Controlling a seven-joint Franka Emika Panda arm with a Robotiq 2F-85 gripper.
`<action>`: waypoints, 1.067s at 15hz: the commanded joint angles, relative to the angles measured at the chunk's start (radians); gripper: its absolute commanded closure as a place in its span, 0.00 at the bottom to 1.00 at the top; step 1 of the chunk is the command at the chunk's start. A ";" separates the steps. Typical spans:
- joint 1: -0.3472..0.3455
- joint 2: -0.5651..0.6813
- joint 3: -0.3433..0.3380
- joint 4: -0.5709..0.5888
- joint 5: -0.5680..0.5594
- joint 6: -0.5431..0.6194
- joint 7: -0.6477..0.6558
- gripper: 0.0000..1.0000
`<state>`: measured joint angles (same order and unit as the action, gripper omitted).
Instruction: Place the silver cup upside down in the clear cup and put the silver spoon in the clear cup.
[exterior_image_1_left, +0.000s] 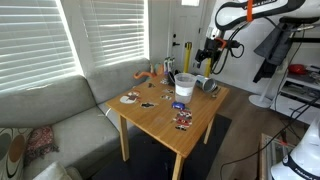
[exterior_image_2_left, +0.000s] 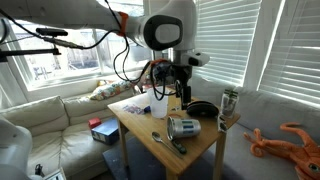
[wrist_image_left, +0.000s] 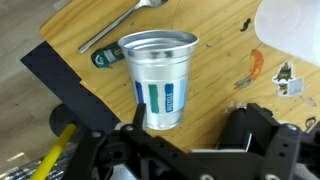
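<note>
Nothing done yet! The silver cup (wrist_image_left: 160, 75) lies on its side mid-frame, the silver spoon (wrist_image_left: 120, 25) upper left, both outside the clear cup (wrist_image_left: 290, 22) upper right. The gripper (wrist_image_left: 192, 145) hovers at the bottom, fingers spread wide, holding nothing.

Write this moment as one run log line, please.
gripper: open, empty, over silver cup | silver cup: lying on side on table | silver spoon: flat on table | clear cup: upright

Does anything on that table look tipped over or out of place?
Yes. The silver cup lies on its side, not upright like the clear cup nearby. The silver spoon lies flat beside it. Nothing looks spilled or damaged.
</note>
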<state>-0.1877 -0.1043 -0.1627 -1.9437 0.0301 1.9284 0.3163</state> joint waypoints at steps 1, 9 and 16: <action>0.000 0.004 -0.003 0.007 0.001 -0.002 -0.001 0.00; -0.008 0.072 -0.036 0.070 0.091 -0.045 -0.175 0.00; -0.050 0.260 -0.076 0.246 0.122 -0.231 -0.382 0.00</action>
<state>-0.2168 0.0546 -0.2331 -1.8211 0.1311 1.7824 -0.0121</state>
